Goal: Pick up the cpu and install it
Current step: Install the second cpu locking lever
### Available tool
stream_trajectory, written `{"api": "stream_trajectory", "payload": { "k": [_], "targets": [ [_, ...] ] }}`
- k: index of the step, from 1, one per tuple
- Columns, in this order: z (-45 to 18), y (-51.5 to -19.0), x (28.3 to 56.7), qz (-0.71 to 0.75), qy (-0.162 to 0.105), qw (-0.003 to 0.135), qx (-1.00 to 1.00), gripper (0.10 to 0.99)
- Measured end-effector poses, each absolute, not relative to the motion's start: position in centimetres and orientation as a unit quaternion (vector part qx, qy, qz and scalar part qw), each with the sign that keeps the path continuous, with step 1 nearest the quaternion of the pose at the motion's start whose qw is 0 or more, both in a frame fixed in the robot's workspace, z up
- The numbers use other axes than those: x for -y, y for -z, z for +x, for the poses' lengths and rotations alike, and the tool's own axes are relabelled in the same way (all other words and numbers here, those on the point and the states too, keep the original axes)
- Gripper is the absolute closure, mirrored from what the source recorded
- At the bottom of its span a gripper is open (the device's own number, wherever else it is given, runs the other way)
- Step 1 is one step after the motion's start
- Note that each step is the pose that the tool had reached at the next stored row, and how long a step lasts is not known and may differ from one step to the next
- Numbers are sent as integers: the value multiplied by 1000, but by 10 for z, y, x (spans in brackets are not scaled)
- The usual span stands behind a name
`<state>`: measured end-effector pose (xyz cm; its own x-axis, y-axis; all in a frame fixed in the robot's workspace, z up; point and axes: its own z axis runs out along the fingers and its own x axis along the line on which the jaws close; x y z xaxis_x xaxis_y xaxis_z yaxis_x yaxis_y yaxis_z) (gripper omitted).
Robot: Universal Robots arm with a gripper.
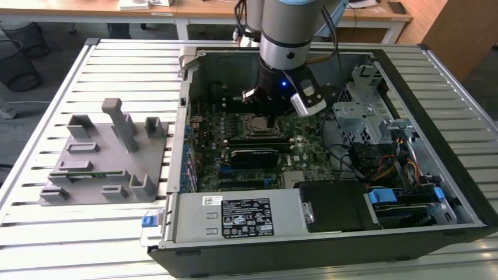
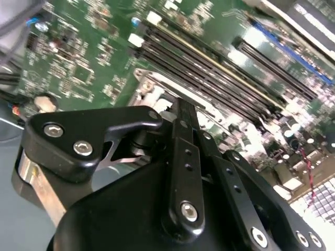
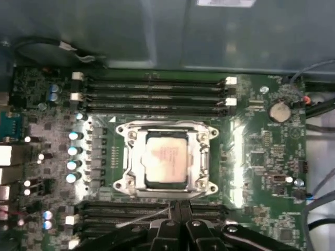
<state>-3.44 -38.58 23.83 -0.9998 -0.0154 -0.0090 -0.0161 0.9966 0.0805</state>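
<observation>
Pale silver-grey square cpu (image 3: 166,163) sits inside the metal-framed socket (image 3: 201,157) on the green motherboard (image 3: 256,157), plain in the first wrist view; the black claw (image 3: 178,222) hangs just beside it, fingers together, holding nothing. In the exterior view, the arm hangs over that socket.

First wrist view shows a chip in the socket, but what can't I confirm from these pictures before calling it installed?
- The cpu sits inside the socket frame; whether it is fully seated or the frame latched is too blurred in the first wrist view.
- In the exterior view the arm overhangs the socket area.
</observation>
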Motion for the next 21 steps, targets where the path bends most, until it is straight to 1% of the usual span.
{"api": "stream_trajectory", "payload": {
  "k": [21],
  "targets": [
    [-58, -232, 394, -8, -44, 4, -999, 980]
  ]
}}
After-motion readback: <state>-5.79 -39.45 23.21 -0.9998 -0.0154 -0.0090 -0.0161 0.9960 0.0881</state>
